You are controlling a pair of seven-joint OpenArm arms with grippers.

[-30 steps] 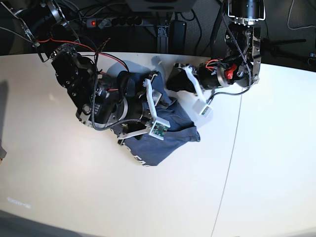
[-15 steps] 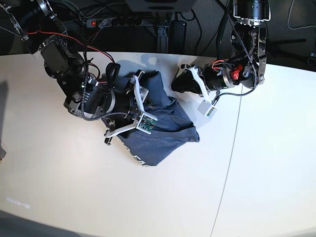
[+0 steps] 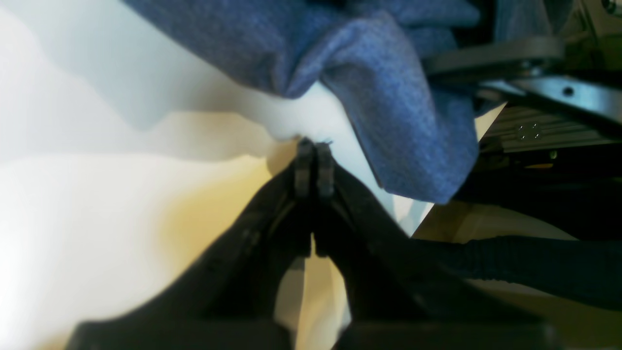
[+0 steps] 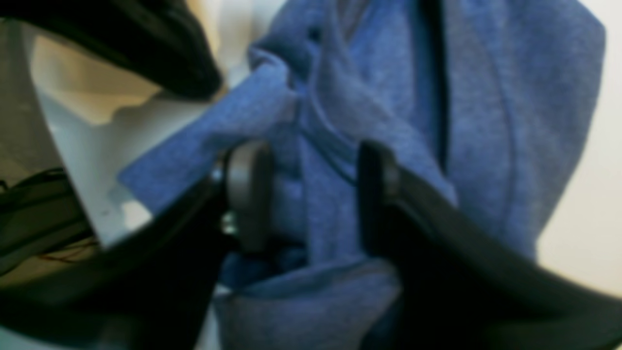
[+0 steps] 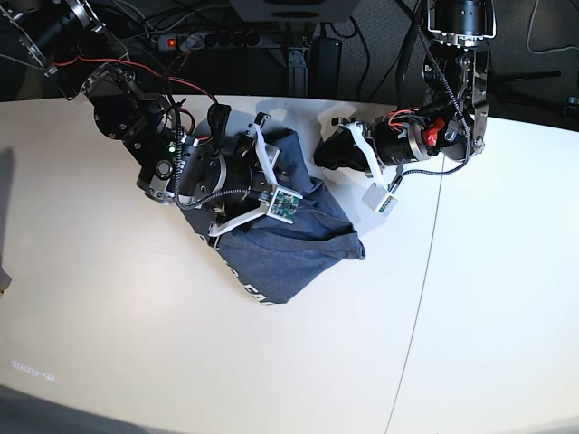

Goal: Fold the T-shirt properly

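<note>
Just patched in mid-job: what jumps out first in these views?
The crumpled heathered blue-grey cotton T-shirt lies bunched at the white table's centre. The right gripper has parted jaws straddling a fabric fold. The left gripper is shut, empty, just beside the shirt's edge.

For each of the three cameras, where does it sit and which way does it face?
Base: overhead, facing down on the table, T-shirt and both arms.
Left wrist: behind the left gripper, facing along its shut fingers; cloth lies beyond them.
Right wrist: behind the right gripper, facing into the bunched cloth between its parted fingers.
Shared: all three show the T-shirt.
</note>
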